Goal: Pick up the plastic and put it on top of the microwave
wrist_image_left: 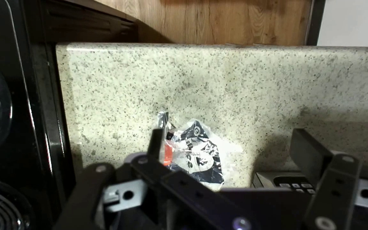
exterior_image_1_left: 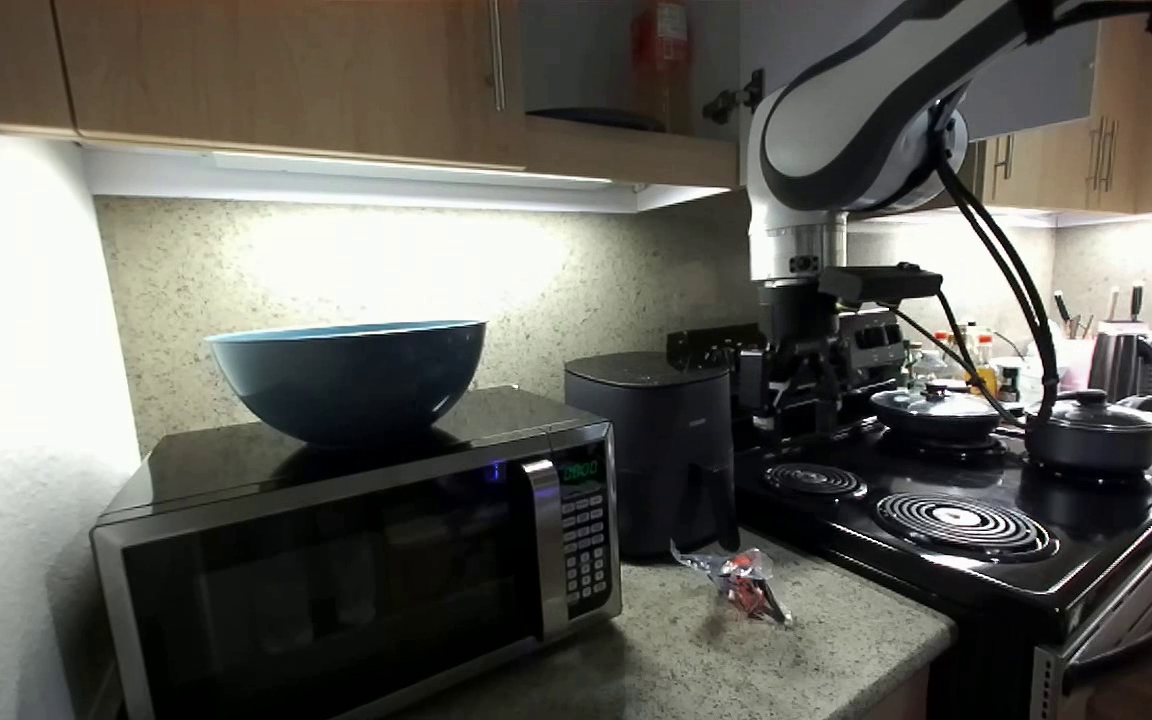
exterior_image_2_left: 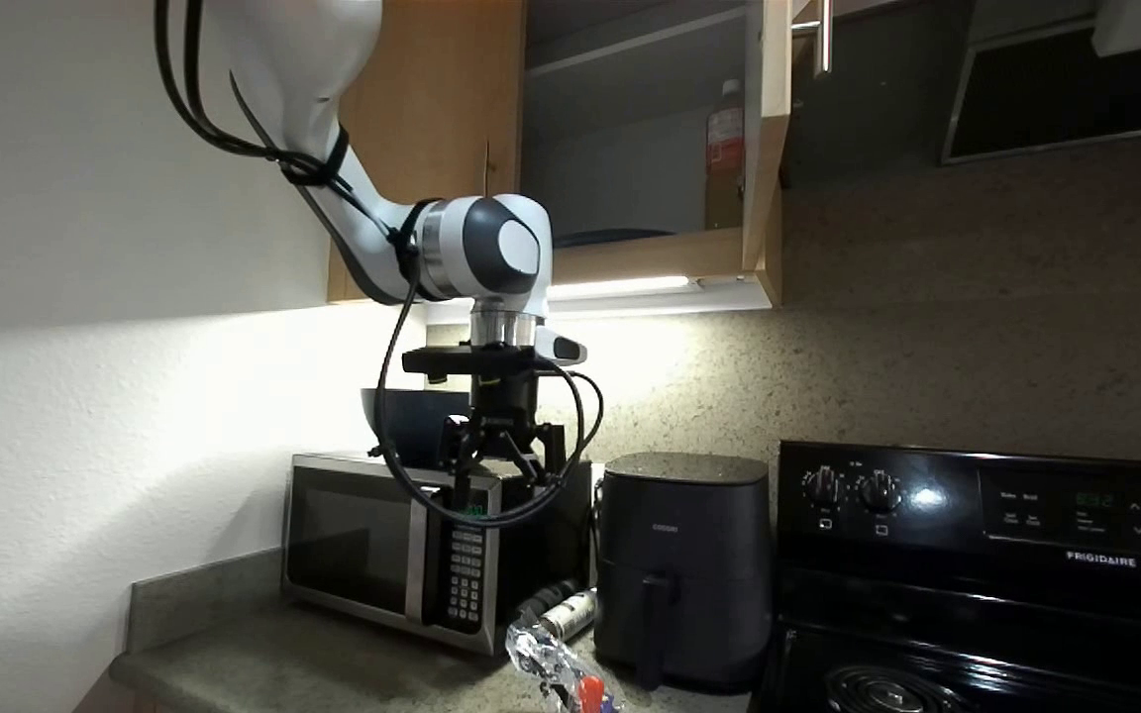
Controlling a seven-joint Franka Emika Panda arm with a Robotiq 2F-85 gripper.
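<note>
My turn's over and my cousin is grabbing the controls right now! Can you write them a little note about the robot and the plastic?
End effector: open, holding nothing, up above the counter.
Plastic: crumpled on the counter, in front of the black air fryer.
Microwave: door shut, blue bowl on top.
Done: no pick yet.
Left: come down, close on the plastic, lift it and set it on top of the microwave, probably best beside the bowl, without bumping it.
</note>
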